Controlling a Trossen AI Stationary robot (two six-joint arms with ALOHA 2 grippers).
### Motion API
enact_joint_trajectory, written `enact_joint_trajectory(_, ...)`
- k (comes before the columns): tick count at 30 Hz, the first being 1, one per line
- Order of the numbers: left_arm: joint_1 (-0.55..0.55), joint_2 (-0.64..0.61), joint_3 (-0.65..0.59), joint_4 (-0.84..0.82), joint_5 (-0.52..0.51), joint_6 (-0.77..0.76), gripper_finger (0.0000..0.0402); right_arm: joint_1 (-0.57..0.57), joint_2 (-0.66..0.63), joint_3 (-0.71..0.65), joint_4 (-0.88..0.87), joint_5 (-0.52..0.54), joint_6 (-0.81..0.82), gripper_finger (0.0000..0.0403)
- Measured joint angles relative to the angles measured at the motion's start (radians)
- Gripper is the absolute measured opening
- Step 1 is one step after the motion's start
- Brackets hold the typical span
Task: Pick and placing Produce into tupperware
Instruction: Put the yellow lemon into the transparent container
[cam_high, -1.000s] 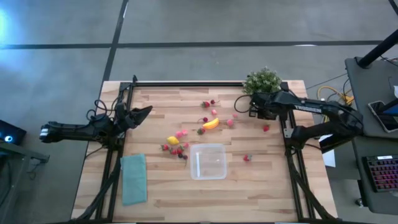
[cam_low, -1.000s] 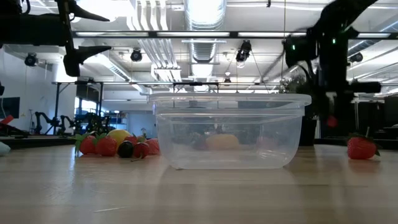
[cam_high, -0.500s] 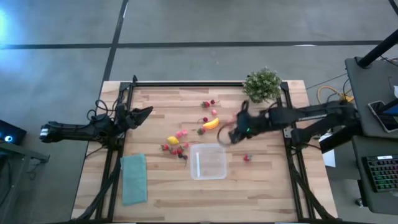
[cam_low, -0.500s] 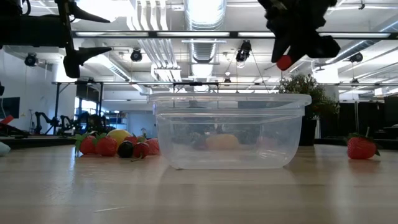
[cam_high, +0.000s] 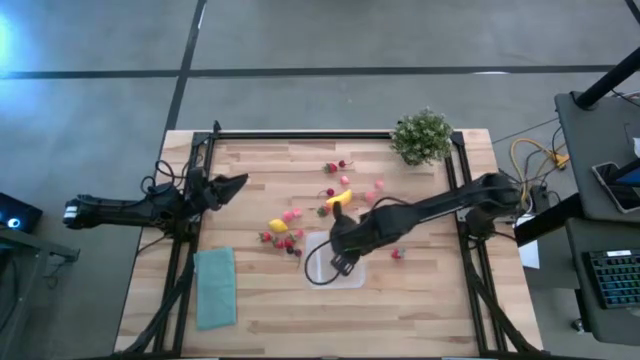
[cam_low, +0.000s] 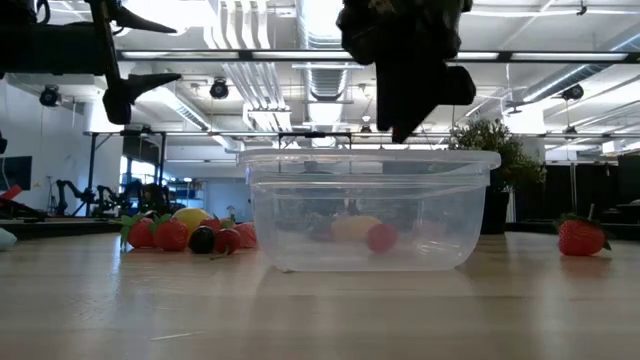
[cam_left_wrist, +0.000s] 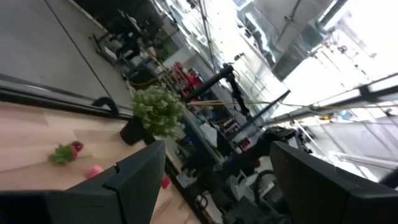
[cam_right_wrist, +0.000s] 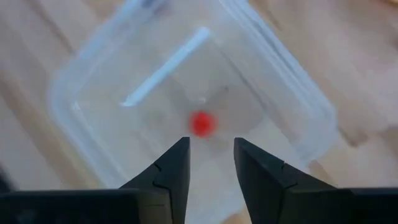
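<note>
The clear tupperware stands on the wooden table toward its near middle. One red berry lies on its floor, also visible through its wall in the low view. My right gripper hangs open just above the container, fingers pointing down on either side of the berry without touching it. More produce lies loose on the table: a lemon among red and pink berries, a banana-like piece, and a lone berry. My left gripper waits open at the table's left edge.
A green potted plant stands at the far right corner. A teal cloth lies flat at the near left. More berries lie toward the far edge, and a strawberry sits to the right of the container.
My right gripper has swung from beside the potted plant toward the table's near left, carrying a red berry, and now points down over the tupperware. The berry has left the fingers and lies on the container's floor.
</note>
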Motion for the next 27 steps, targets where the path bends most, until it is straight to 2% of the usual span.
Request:
enact_joint_trajectory(5,0.000,0.023,0.000,-0.005,0.099,0.000,0.0276,0.003,0.121,0.153,-0.301,0.082,0.059,0.0132)
enact_joint_trajectory(10,0.000,0.059,0.001,-0.086,0.267,0.065,0.0276,0.061,0.148,0.291,-0.418,0.356,0.087,0.0165)
enact_joint_trajectory(15,0.000,0.115,0.021,-0.270,0.400,0.137,0.0263,0.063,0.060,0.329,-0.414,0.448,0.124,0.0189)
enact_joint_trajectory(22,0.000,0.257,0.047,-0.320,0.491,0.158,0.0253,0.059,-0.113,0.326,-0.432,0.544,0.202,0.0201)
enact_joint_trajectory(25,-0.001,0.361,0.090,-0.330,0.558,0.301,0.0253,0.056,-0.160,0.325,-0.471,0.602,0.190,0.0201)
enact_joint_trajectory(27,-0.007,0.432,0.139,-0.365,0.566,0.505,0.0253,0.056,-0.183,0.325,-0.507,0.636,0.181,0.0201)
